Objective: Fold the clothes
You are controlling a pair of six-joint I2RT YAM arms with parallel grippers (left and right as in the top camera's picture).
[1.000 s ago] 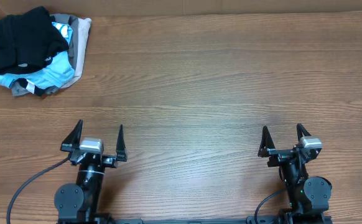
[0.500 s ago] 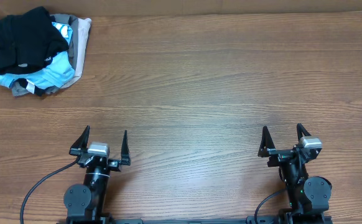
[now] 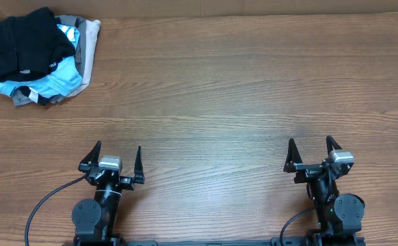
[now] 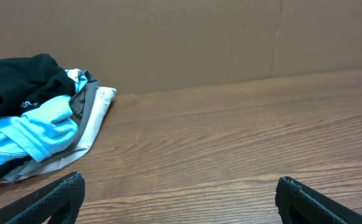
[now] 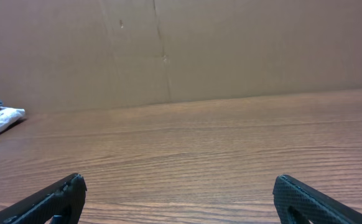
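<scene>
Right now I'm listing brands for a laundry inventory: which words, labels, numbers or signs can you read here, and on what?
No text can be read as it stands.
Black shirt: small white mark, too small to read.
Light blue shirt: pale print, blurred and partly covered, unreadable.

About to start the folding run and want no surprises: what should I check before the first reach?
1. Left end effector open, holding nothing: ok.
2. Right end effector open, holding nothing: ok.
3. Black shirt on top of the other garments: ok.
4. Black shirt free of the light blue shirt beneath: cannot tell.
5. Black shirt spread flat: not ok, crumpled at the table's far left corner.
</scene>
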